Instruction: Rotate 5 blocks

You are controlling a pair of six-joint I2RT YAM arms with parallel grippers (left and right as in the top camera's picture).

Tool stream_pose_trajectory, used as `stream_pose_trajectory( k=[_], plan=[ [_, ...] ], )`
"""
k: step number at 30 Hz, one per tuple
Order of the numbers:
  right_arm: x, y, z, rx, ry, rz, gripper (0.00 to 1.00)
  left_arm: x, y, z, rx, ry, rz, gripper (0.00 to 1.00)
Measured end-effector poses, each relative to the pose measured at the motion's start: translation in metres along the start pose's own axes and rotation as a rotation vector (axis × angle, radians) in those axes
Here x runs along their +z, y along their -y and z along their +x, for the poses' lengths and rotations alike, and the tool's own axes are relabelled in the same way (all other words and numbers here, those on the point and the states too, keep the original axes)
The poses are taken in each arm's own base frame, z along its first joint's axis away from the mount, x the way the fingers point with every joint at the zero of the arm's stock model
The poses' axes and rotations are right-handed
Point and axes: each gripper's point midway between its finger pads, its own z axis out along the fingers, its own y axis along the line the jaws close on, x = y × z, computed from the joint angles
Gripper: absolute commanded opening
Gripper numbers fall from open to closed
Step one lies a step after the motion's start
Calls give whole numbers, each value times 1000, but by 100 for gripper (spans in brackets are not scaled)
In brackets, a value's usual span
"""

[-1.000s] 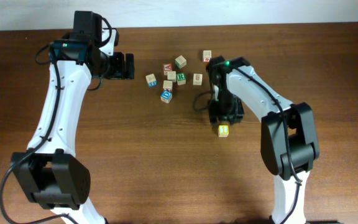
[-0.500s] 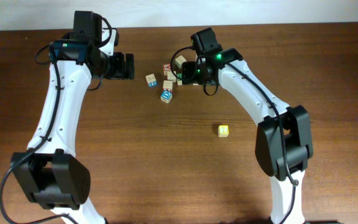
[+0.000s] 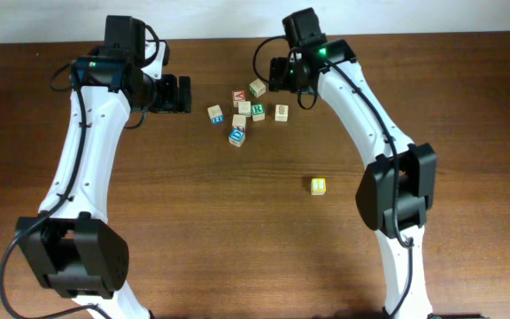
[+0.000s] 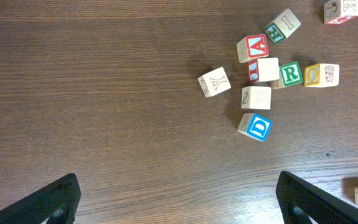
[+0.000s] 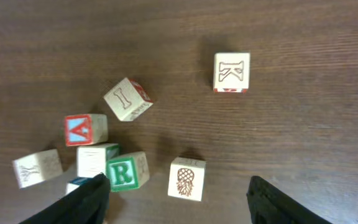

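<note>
The blocks lie in a loose cluster at the back middle of the table. Among them are a green R block, a blue D block, a beige pineapple block and a beige K block. A yellow-faced block sits alone nearer the front. My right gripper hovers open over the cluster's back right. In its wrist view the pineapple block lies on the table between the fingers. My left gripper is open and empty, left of the cluster.
A red A block, a green-edged I block and a Y block with blue marks sit among the cluster. The table's back edge runs just behind both arms.
The right gripper has left the yellow-faced block on the table at the front and swung back over the cluster, then slightly farther back. The left arm has not moved.
</note>
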Motion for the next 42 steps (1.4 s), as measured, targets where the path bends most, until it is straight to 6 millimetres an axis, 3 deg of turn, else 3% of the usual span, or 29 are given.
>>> stream_pose_trajectory(
  k=[2,4,8,14,21,28,34,38,42],
  plan=[
    [20,4,9,0,-30,15,67,0,0,0,0,0,0,99],
    [55,11,27,6,-85,38,65,0,0,0,0,0,0,99],
    [80,17,41,21,-120,54,52,0,0,0,0,0,0,99],
    [81,13,40,29,-110,48,40,0,0,0,0,0,0,99],
    [78,17,57,40,-174,78,38,0,0,0,0,0,0,99],
    [75,20,64,44,-205,95,22,0,0,0,0,0,0,99],
    [56,28,85,42,-320,139,22,0,0,0,0,0,0,99],
    [40,22,97,35,-403,106,22,0,0,0,0,0,0,99],
    [23,21,125,17,-545,88,23,0,0,0,0,0,0,99]
  ],
)
